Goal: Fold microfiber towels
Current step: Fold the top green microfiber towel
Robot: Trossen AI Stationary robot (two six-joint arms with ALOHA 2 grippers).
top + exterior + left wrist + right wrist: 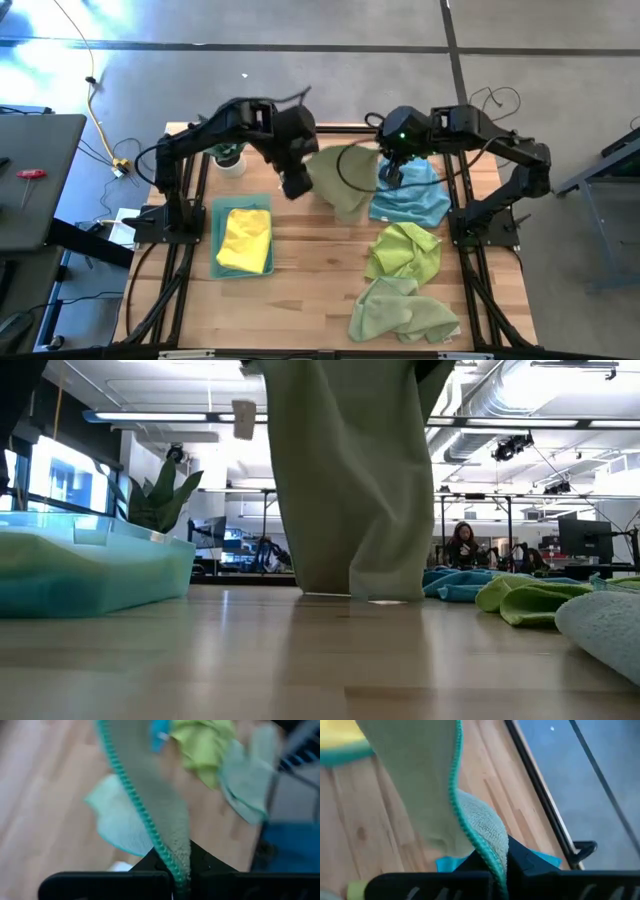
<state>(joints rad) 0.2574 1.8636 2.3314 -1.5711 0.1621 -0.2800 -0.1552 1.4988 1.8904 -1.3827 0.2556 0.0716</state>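
- We see both arms over the far half of the desk (300, 290), holding one pale green towel (340, 180) up between them.
- The left gripper (296, 186) is clamped on one edge of this towel; in its wrist view the teal-stitched hem runs straight into the closed fingers (125, 882).
- The right gripper (392, 172) is pinched on another edge of the same towel, and in its wrist view the hem again disappears between the closed fingers (420, 885).
- In the low view the held towel hangs as a tall curtain, its lower end touching or just above the wood; we cannot tell which.
- A sky blue towel (412, 200) lies crumpled near the desk's far right edge, under the right gripper.
- A bright lime green towel (403, 250) lies bunched by the right edge, and another pale green towel (402, 312) sits crumpled at the near right corner.
- A yellow towel (245, 238) lies folded in a teal tray (222, 208) toward the left edge.
- A small potted plant (229, 158) stands at the far left corner.
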